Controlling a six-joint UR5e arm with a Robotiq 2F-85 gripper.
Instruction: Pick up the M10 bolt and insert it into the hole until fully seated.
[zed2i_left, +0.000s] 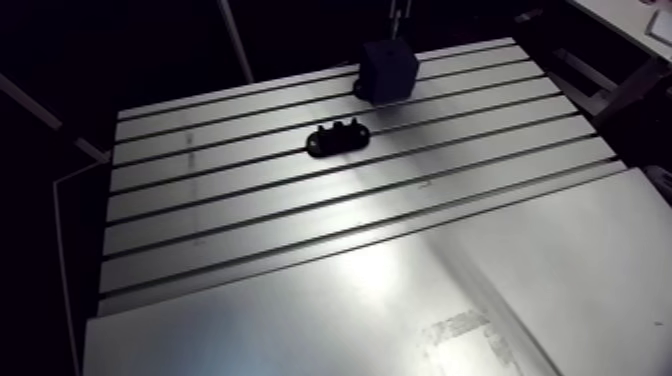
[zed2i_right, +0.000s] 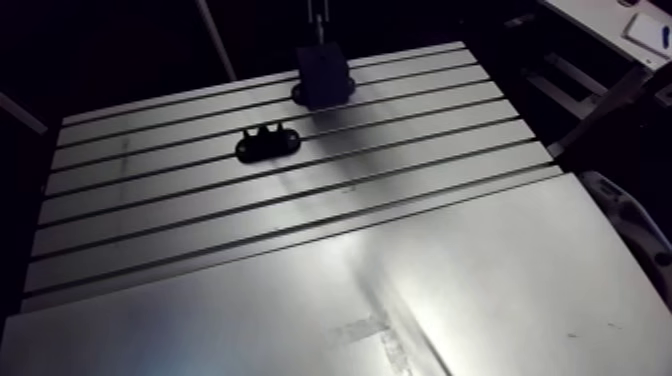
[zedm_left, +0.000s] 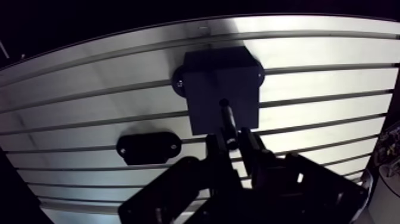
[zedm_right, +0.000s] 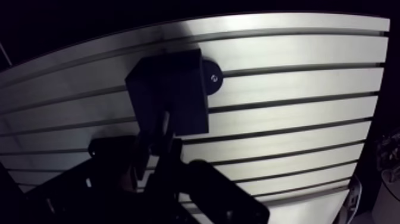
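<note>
Arm view, lower part of frame: smooth grey aluminium sheet (zed2i_left: 400, 310), glare across it. It butts against the slotted aluminium table (zed2i_left: 200, 215), whose grooves run left to right.

Frame centre: low black oval plastic holder (zed2i_left: 338, 140) lying flat on the table, small bumps along its top edge.

Upper centre, just beyond the holder and apart from it: black boxy block (zed2i_left: 388, 68) standing upright near the table's far edge.

Wrist view: the gripper (zedm_left: 233, 144) is pinching the dark cylindrical M10 bolt (zedm_left: 226, 114). One finger sits on each side of the shank, and the bolt sticks out ahead of the fingers (zedm_left: 253, 152) towards the block. The bolt tip lies over the block's upper face, about mid-face. Can't tell whether the tip has entered the hole or only hovers at it; everything there is too dark. Most of the shank shows between the fingertips and the block, so the bolt is not seated.

A round black foot (zedm_right: 213, 77) with a screw head pokes out from one side of the block and sits on the table. The oval holder is beside the gripper, clear of the fingers and of the block
</note>
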